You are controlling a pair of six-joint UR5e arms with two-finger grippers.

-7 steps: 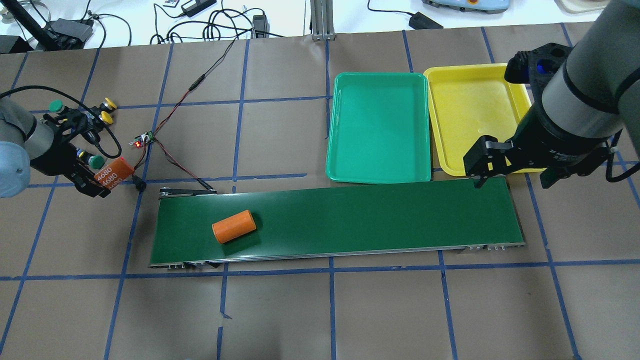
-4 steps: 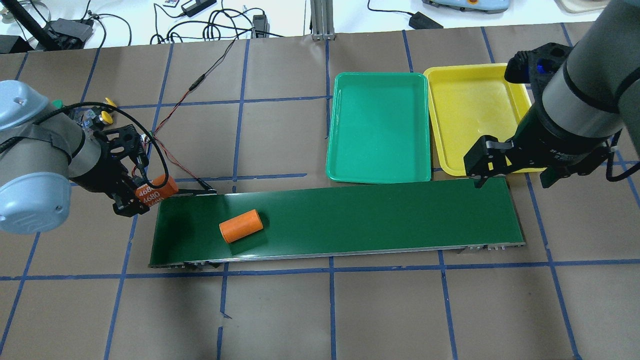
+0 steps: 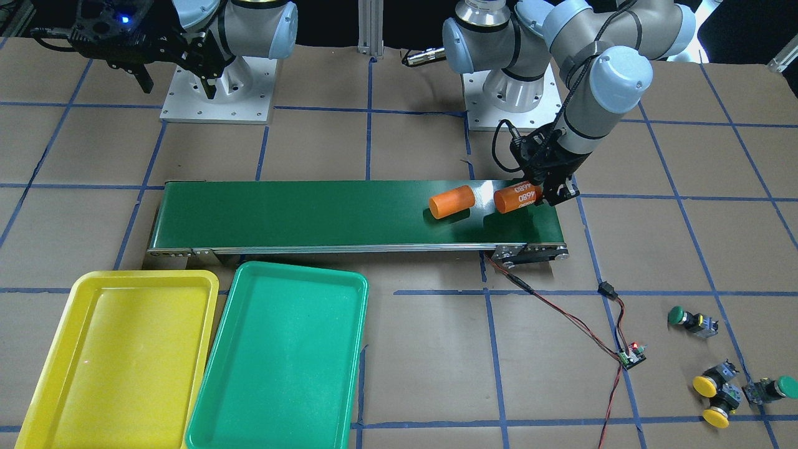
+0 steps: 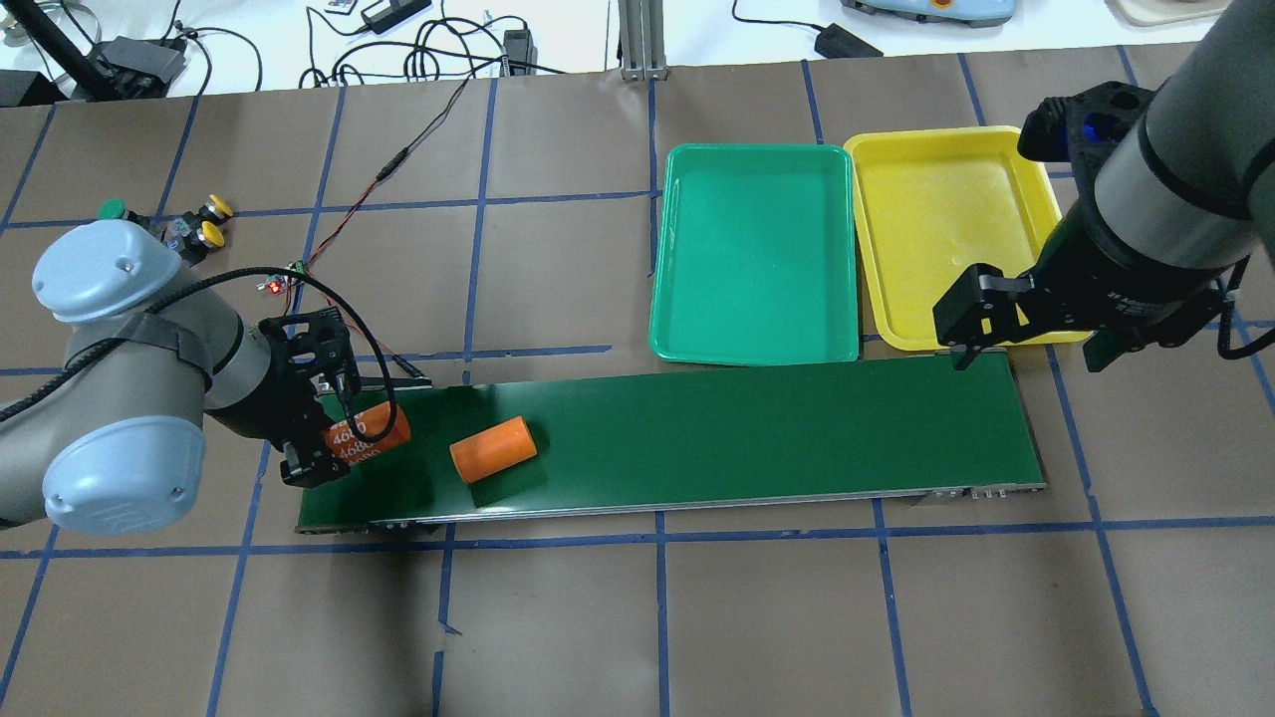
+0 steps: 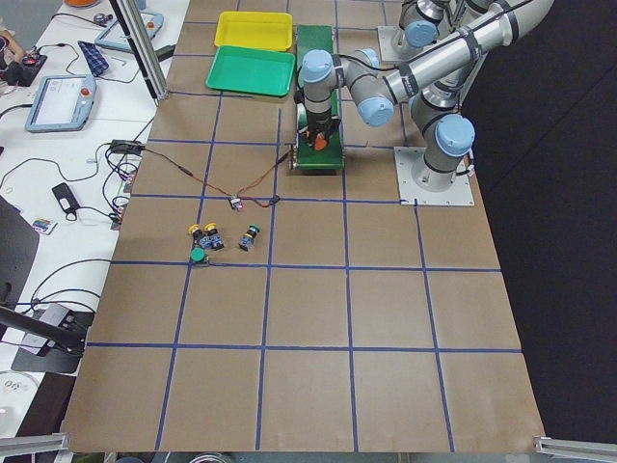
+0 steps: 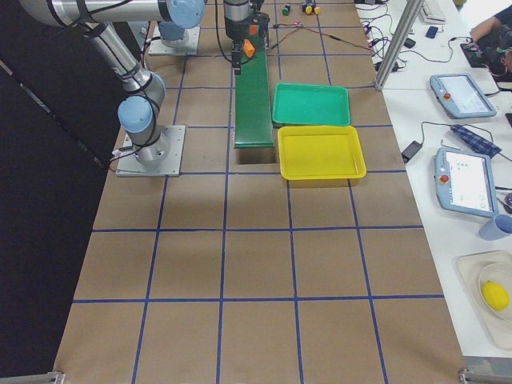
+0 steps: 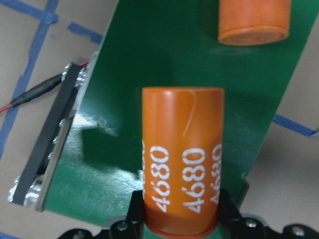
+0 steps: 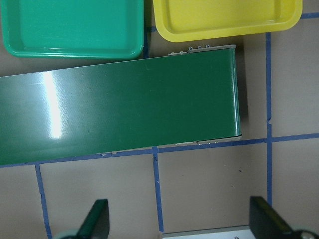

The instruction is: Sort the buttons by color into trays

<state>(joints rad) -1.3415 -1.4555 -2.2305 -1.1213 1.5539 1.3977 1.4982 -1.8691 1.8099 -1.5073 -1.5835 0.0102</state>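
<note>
Four buttons lie on the brown table: a green one (image 3: 676, 315), two yellow ones (image 3: 706, 385) (image 3: 716, 416) and another green one (image 3: 787, 386). In the overhead view one green button (image 4: 111, 209) and the two yellow ones (image 4: 209, 232) show; the fourth is hidden. The green tray (image 4: 754, 249) and the yellow tray (image 4: 946, 219) stand side by side, both bare. My left gripper (image 4: 339, 443) is shut on an orange cylinder marked 4680 (image 7: 182, 164), over the belt's left end, far from the buttons. My right gripper (image 8: 182, 221) is open and holds nothing, above the belt's right end.
A long dark-green conveyor belt (image 4: 697, 428) carries a plain orange cylinder (image 4: 493, 449) beside the held one. A small circuit board with a red light (image 4: 282, 284) and its wires lie between the buttons and the belt. Cables lie at the table's far edge.
My left arm has carried the 4680 cylinder from beside the buttons to over the belt's left end. The plain cylinder has shifted right along the belt. The right arm has barely moved.
</note>
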